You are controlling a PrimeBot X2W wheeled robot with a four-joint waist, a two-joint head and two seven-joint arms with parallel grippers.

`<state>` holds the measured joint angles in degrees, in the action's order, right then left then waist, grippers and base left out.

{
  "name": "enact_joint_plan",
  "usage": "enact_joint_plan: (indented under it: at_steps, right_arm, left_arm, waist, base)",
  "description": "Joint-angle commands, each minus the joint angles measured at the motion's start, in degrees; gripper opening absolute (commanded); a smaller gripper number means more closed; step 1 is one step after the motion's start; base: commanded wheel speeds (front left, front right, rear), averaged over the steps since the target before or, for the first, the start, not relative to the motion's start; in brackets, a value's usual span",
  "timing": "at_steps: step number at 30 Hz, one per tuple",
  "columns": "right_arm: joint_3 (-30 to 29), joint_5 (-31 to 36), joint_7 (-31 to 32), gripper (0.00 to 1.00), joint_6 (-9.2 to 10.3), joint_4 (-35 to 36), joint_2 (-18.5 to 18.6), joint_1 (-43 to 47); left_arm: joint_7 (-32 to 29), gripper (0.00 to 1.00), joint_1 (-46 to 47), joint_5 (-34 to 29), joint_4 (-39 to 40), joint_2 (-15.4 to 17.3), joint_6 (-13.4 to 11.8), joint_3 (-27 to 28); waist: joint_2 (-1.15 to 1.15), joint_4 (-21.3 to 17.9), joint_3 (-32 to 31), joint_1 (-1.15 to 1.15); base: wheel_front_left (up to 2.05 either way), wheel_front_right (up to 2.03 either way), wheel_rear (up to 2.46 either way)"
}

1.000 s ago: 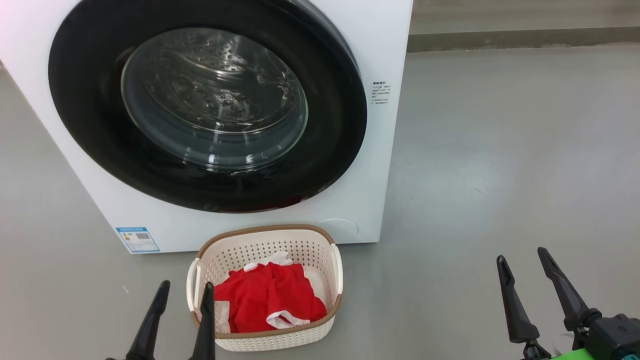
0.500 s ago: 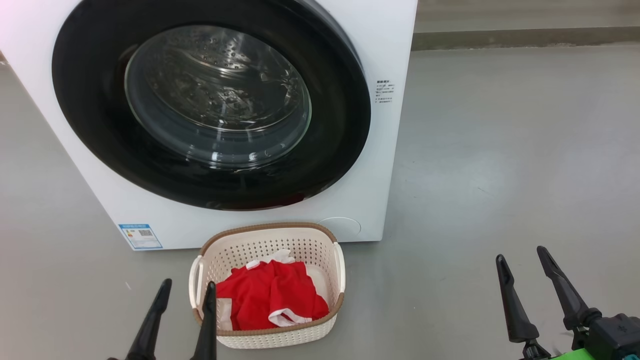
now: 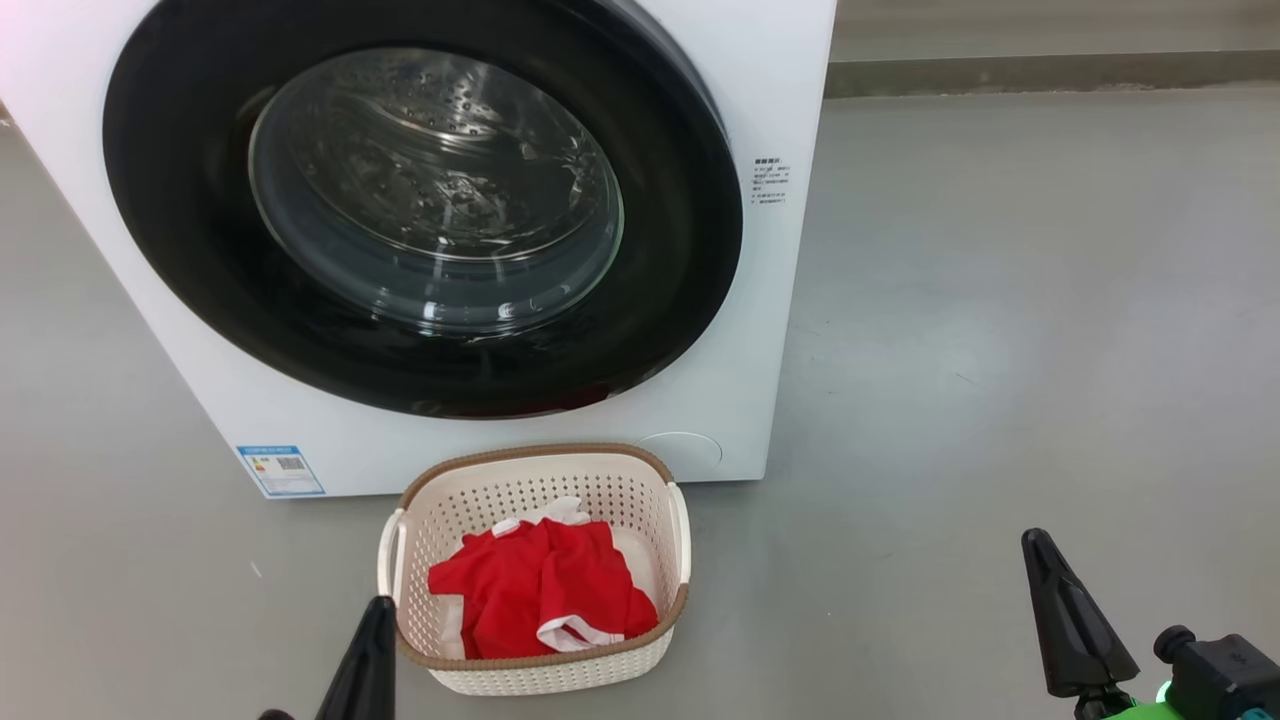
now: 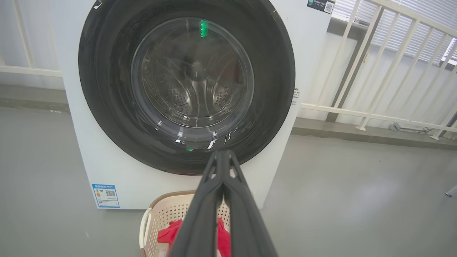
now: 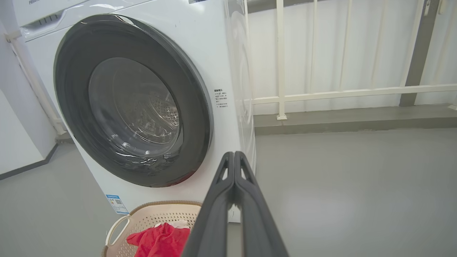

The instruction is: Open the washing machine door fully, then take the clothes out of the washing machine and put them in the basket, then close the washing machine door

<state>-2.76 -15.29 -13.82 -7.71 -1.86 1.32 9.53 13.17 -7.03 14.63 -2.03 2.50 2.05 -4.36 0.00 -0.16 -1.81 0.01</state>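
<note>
**Jaws empty, door looks closed**

Our left gripper point(image 3: 372, 640) and right gripper point(image 3: 1040, 560) are pinched together, empty. The clothes point(image 3: 540, 590) lie in the basket point(image 3: 530, 452) before the washing machine point(image 3: 790, 60). Its door point(image 3: 680, 250) looks closed; if unlatched, it could swing open.

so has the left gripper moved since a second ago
Yes. The left gripper has shut: its two fingers, earlier spread with one crossing the left rim of the basket, now meet in a single tip just outside that rim.

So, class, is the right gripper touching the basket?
Apart. In the head view, a wide stretch of floor separates the right gripper from the basket.
</note>
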Motion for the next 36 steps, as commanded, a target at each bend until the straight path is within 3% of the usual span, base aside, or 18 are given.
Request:
enact_joint_plan:
  at_steps: [1, 36]
  right_arm:
    - [0.2, -2.4, 0.4, 0.00, 0.02, 1.0, 0.7, -1.2]
    - [1.1, -26.9, 4.8, 0.00, 0.08, -3.1, 2.5, -5.8]
  left_arm:
    - [-0.2, 0.00, 1.5, 2.1, 1.1, 0.4, 0.2, 0.4]
    - [-4.7, 0.00, 5.2, 26.6, -3.0, 1.7, 1.8, 1.9]
  waist:
    - [0.00, 0.0, 0.1, 0.00]
    - [0.00, 0.1, 0.6, -0.01]
  base:
    - [0.00, 0.00, 0.00]
    - [0.00, 0.00, 0.00]
